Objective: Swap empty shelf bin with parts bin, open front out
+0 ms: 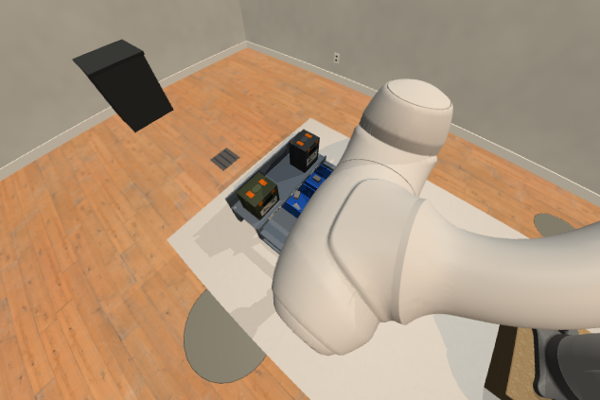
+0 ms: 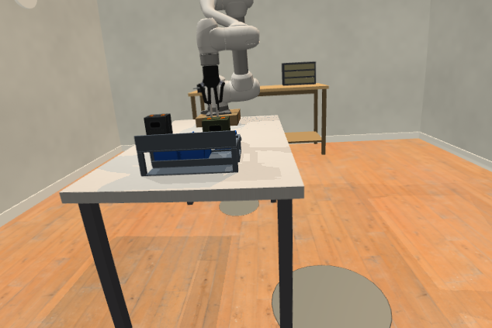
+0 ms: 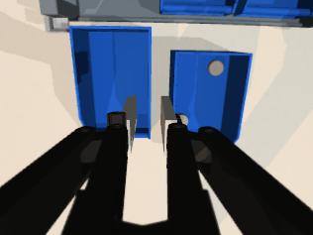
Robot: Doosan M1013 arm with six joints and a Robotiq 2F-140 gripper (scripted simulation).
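Pincer (image 2: 213, 116) (image 3: 149, 109) partly released: fingers a little way apart, grasping nothing. It points down over the table, tips at the seam between two loose blue bins; clearance to their walls can't be judged.

Largest to smallest:
- White table (image 1: 397, 361) (image 2: 182, 195): below the pincer, under everything else listed except the arm
- Pale arm (image 1: 363, 240) (image 2: 238, 36): above the pincer, hiding it in the top view
- Grey shelf (image 1: 286, 172) (image 2: 185, 141) (image 3: 119, 10): ahead of the pincer, past the loose bins, with a bare slot ahead-left as the wrist view has it
- Empty bin (image 3: 131, 58): off the shelf, upright on the table, below and left of the pincer's centre in that view, one finger overlapping it
- Parts bin (image 3: 213, 98): also on the table, below and right of centre, other finger across its near side wall
- Two shelf bins (image 1: 292, 209) (image 2: 178, 154) (image 3: 198, 5): ahead-right of the pincer, under the top board
- Green case (image 1: 257, 194) (image 2: 216, 123) and black case (image 1: 304, 150) (image 2: 157, 123): on the top board, farther ahead
- Round part (image 3: 216, 67): ahead-right, inside the parts bin; second round part (image 3: 183, 120) half hidden by a finger
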